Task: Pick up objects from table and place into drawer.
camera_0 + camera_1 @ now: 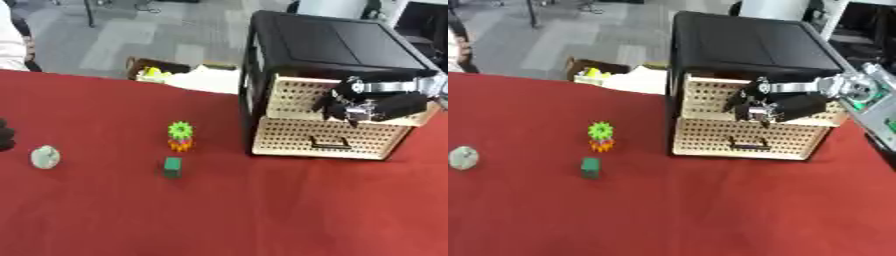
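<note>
On the red table (262,210) lie a green block (172,166), a green and orange spiky toy (179,135) and a pale round object (45,156). At the right stands a black cabinet (332,45) with two perforated beige drawers. My right hand (363,107) is pressed to the front of the upper drawer (293,95), with its fingers curled where the handle sits; the handle itself is hidden. The lower drawer (297,135) is closed and its handle (330,144) shows. Only a dark edge of my left hand (4,135) shows at the left border.
Behind the table's far edge sit an open box (157,72) with yellow things and a white object (210,79). The three small things are spread over the left half of the table, well apart from the cabinet.
</note>
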